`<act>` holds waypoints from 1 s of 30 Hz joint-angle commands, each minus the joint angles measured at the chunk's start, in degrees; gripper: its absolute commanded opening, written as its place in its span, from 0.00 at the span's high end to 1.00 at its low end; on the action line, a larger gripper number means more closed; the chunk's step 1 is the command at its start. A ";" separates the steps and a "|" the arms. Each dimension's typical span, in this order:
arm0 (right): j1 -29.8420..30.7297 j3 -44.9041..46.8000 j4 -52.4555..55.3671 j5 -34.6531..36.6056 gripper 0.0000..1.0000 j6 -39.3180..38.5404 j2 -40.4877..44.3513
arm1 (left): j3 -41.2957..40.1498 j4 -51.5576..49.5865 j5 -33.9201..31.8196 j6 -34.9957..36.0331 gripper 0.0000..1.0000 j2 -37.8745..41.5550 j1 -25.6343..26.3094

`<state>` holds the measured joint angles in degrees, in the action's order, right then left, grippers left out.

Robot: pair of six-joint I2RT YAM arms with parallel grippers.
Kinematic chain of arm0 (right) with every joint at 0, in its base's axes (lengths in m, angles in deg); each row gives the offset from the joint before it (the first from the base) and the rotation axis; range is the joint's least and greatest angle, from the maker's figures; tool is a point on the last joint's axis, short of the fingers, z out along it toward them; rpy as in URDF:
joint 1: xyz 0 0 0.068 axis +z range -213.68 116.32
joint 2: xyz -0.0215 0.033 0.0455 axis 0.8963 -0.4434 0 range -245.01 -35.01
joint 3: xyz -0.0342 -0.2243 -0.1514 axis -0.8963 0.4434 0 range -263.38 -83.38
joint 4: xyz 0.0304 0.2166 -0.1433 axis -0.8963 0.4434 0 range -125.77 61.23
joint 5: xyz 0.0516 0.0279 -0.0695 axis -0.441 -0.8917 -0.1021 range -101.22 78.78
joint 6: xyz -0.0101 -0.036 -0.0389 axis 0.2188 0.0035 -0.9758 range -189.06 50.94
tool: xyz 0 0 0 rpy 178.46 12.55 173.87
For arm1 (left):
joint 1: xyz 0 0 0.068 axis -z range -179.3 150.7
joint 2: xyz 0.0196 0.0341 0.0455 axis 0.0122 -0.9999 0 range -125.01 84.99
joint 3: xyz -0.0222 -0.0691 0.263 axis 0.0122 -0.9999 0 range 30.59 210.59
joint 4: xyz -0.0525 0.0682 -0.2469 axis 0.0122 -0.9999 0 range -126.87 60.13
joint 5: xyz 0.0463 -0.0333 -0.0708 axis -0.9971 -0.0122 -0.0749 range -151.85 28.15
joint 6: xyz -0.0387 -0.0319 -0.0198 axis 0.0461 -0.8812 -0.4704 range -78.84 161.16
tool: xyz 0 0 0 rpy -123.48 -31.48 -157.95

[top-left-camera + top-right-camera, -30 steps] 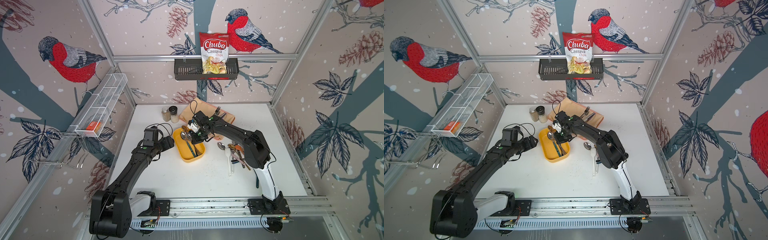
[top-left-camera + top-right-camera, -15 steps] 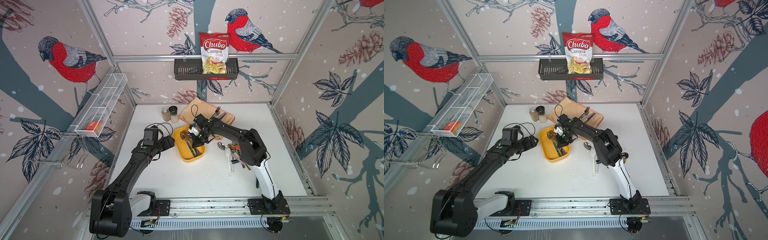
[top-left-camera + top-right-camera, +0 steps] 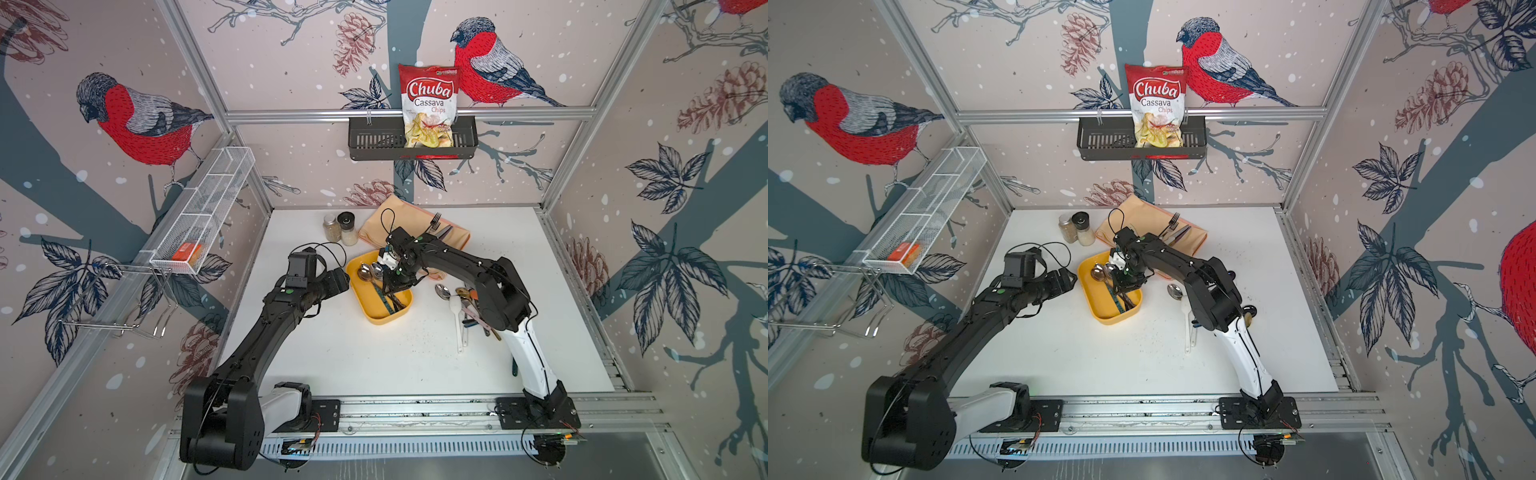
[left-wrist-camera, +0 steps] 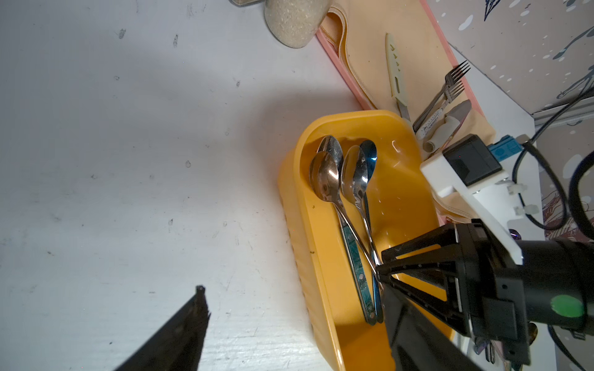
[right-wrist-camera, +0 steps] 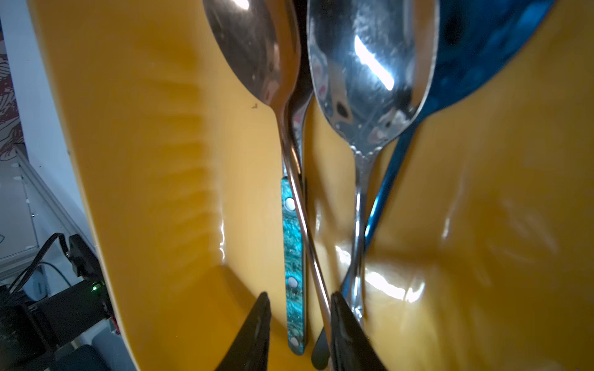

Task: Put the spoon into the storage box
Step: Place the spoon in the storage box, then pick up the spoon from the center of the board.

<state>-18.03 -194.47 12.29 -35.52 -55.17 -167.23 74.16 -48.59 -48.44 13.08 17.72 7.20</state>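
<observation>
The yellow storage box [image 3: 376,318] [image 3: 1106,318] lies mid-table and holds several spoons. The copper-tinted spoon [image 4: 326,180] [image 5: 254,54] rests on top, its thin handle crossing a teal-handled one. My right gripper [image 3: 392,286] [image 3: 1123,286] [image 5: 299,308] reaches down into the box, open. That handle runs along one of its fingers [image 5: 340,321], and the other finger stands clear. My left gripper [image 3: 340,280] [image 3: 1067,278] [image 4: 305,331] is open at the box's left side. The box wall [image 4: 299,225] is not between its spread fingers.
More spoons [image 3: 444,291], one a white plastic spoon [image 3: 457,316], lie right of the box under the right arm. A tan napkin [image 3: 415,226] with forks and two shakers [image 3: 340,228] sit at the back. A black shelf basket [image 3: 374,139] and a white mesh basket [image 3: 208,208] hang on the walls.
My right gripper's jaws have parted and let go of the spoon handle, which now lies in the box. The left arm has not moved.
</observation>
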 commanded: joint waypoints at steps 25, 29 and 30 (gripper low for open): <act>-4.47 45.19 -5.93 27.74 0.67 12.92 39.78 | 7.11 -1.86 -8.12 6.74 0.14 -6.39 11.23; -4.78 50.26 -8.00 27.76 0.67 13.76 41.77 | 7.08 -1.86 -8.40 6.81 0.14 -6.30 11.66; -4.78 51.03 -8.55 27.66 0.68 13.71 41.87 | 7.10 -1.97 -8.39 6.83 0.14 -6.32 11.64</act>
<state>-22.84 -144.94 7.32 -8.35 -43.20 -126.09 80.87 -50.40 -56.03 19.59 11.38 18.72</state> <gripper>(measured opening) 0.326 0.861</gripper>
